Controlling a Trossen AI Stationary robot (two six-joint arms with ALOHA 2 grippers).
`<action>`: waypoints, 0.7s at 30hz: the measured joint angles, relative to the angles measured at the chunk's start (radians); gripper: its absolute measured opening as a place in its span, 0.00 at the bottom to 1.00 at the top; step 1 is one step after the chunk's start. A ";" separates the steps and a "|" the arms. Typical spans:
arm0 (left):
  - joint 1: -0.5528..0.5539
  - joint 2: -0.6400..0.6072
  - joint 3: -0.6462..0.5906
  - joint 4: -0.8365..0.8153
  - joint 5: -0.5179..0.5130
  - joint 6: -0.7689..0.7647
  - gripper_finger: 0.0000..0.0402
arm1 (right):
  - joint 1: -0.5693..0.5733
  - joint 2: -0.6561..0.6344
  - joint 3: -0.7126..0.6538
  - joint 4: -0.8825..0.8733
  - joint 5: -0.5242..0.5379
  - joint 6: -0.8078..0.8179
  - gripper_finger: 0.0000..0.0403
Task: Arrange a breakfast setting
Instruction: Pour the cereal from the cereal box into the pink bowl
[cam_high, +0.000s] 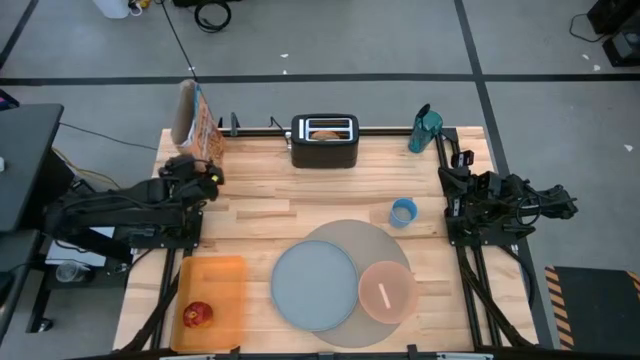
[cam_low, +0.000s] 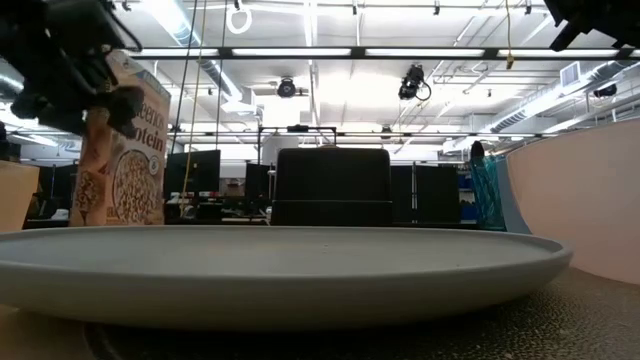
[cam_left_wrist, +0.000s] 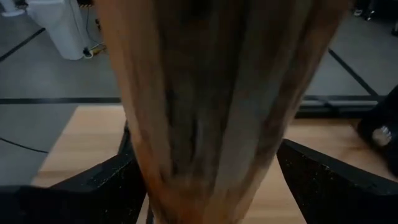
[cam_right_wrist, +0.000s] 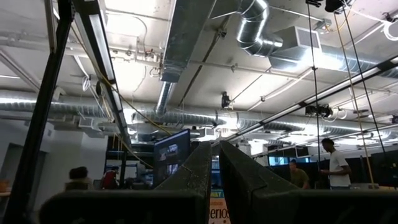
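Left of the toaster (cam_high: 325, 141), at the table's back edge, stands the cereal box (cam_high: 197, 124). My left gripper (cam_high: 205, 172) straddles it, fingers (cam_left_wrist: 106, 183) spread, not yet clenched. Judgement: light, thin cardboard, crushable; grip the narrow sides, mid-height. My right gripper (cam_right_wrist: 214, 180) idles clenched, empty.

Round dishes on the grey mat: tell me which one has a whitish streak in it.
The smaller pink bowl, at the large round grey mat's right side, has a short whitish streak in it. The larger grey-blue plate beside it is bare.
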 joint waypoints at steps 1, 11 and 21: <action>0.000 -0.001 -0.021 0.016 0.010 -0.001 0.86 | 0.000 0.000 0.000 0.000 0.000 0.000 0.09; 0.001 0.000 -0.138 0.136 0.093 0.021 0.86 | 0.000 0.024 0.000 -0.004 0.000 0.023 0.09; 0.055 0.001 -0.228 0.395 0.014 0.156 0.84 | 0.000 0.120 0.000 -0.013 0.000 0.135 0.09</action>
